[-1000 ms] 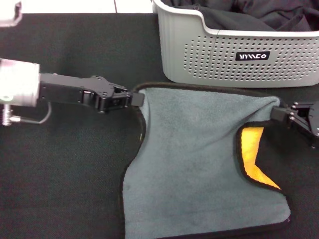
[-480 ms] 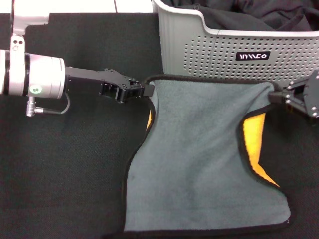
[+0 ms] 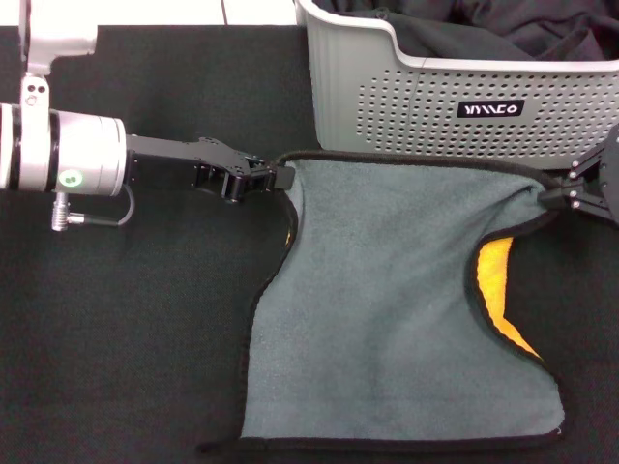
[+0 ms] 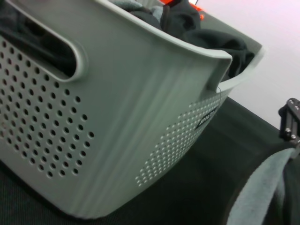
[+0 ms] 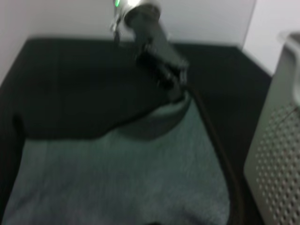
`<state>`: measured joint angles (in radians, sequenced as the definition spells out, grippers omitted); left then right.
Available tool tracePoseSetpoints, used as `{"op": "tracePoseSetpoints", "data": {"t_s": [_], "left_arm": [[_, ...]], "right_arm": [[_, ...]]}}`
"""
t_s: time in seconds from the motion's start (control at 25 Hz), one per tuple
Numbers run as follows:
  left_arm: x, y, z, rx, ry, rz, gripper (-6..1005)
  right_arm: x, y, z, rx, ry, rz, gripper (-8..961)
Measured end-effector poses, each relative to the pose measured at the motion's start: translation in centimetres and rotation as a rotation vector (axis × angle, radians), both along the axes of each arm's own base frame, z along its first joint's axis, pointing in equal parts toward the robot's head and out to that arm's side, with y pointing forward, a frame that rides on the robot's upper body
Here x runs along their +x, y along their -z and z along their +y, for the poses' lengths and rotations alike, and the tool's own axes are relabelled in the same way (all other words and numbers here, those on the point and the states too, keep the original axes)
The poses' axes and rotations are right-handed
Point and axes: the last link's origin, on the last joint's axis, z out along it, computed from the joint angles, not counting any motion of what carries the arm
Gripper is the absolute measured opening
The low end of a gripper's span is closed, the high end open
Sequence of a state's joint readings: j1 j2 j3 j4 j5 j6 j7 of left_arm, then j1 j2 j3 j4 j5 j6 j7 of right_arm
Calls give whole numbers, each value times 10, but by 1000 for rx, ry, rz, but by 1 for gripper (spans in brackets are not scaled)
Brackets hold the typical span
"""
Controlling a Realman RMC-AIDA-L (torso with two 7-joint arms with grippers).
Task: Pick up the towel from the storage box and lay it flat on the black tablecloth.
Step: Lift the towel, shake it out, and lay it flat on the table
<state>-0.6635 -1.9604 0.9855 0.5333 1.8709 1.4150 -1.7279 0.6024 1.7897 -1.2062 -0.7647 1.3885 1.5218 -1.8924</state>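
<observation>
The towel [image 3: 387, 300] lies grey-teal side up on the black tablecloth [image 3: 126, 338], just in front of the storage box [image 3: 464, 92]. Its far edge is stretched between my two grippers. An orange flap [image 3: 495, 290] is folded up along its right side. My left gripper [image 3: 280, 178] is shut on the towel's far left corner. My right gripper [image 3: 553, 196] is shut on the far right corner. The right wrist view shows the towel [image 5: 117, 183] and the left gripper [image 5: 178, 93] across it. The left wrist view shows the box wall [image 4: 117, 122] and a strip of towel [image 4: 262, 187].
The storage box stands at the far right and holds plain black garments [image 3: 503, 29]. Its perforated front wall is very close behind the towel's far edge. The tablecloth spreads wide to the left and front of the towel.
Both grippers moved away from me toward the box and then apart, pulling the towel's far edge wide again. The orange flap has shrunk.
</observation>
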Motion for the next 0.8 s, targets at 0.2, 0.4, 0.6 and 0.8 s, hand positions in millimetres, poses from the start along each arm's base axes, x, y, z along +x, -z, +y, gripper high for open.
{"op": "tracePoseSetpoints", "data": {"t_s": [0.2, 0.4, 0.6, 0.8], "left_arm": [[0, 1, -1, -5, 4, 0, 6], [1, 5, -3, -7, 8, -10, 6], [1, 18, -10, -11, 19, -25, 6], [-2, 22, -14, -5, 11, -41, 6]], "right_arm": [[-13, 4, 8, -18, -69, -151, 12], [-30, 0, 12, -24, -137, -230, 12], [-51, -4, 15, -68, -181, -279, 12], [-65, 1, 13, -86, -239, -394, 12]]}}
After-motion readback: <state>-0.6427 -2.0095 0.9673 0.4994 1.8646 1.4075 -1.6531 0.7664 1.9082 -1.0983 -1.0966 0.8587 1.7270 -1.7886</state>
